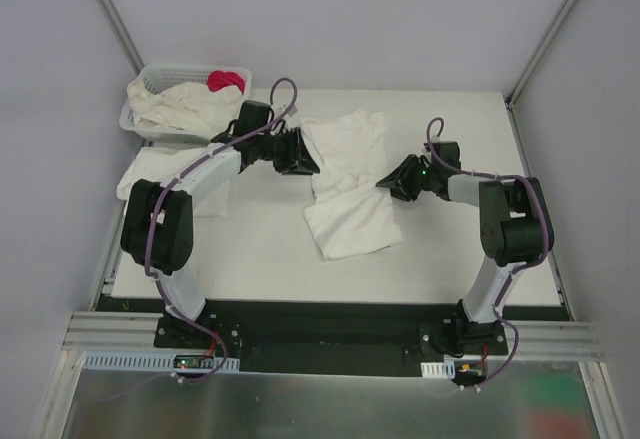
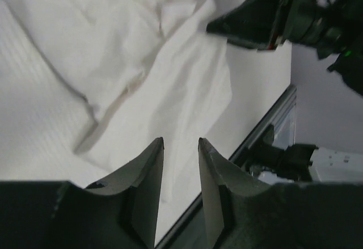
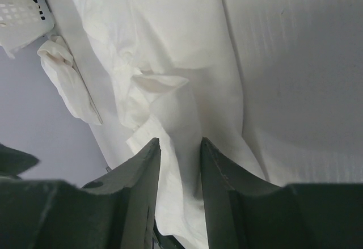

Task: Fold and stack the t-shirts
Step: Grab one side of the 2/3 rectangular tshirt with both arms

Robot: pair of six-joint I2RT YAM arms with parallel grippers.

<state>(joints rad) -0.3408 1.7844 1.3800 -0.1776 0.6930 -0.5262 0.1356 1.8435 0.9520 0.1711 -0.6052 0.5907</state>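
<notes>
1. Position: the crumpled t-shirt (image 1: 345,189) lies on the bench (image 1: 250,249), right of the basket (image 1: 160,77).
2. Left pincer (image 2: 180,141), on its basket side, and right pincer (image 3: 178,141), on the side away from the basket, are narrowly parted, holding nothing.
3. I want single-layer pinches at opposite edges, spreading it flat before folding.

White links (image 1: 205,171), black joints (image 1: 157,227), purple cables (image 1: 283,89), black wedge-shaped tool fingers (image 2: 144,169), green light (image 1: 424,170)
</notes>
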